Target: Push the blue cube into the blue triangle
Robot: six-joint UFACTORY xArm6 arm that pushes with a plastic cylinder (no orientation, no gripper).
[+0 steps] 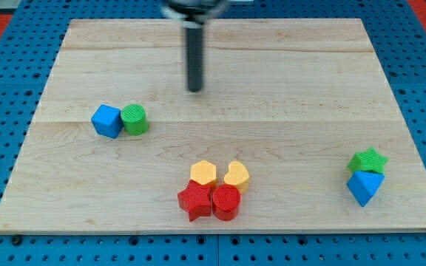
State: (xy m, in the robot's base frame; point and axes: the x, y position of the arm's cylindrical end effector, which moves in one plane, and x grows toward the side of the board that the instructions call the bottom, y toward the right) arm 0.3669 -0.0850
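Near the table's left edge, the blue cube touches a green cylinder. My tip stands apart, towards the top edge; no hand exists to spread or press. By the bottom edge cluster yellow and red blocks. Near the bottom-right corner, the blue triangle touches a green star.

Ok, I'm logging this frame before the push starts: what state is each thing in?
my tip: on the board, apart from all blocks, up and right of the blue cube.
blue cube: touching the green cylinder.
blue triangle: against the green star.
yellow hexagon, yellow heart, red star, red cylinder: clustered together.
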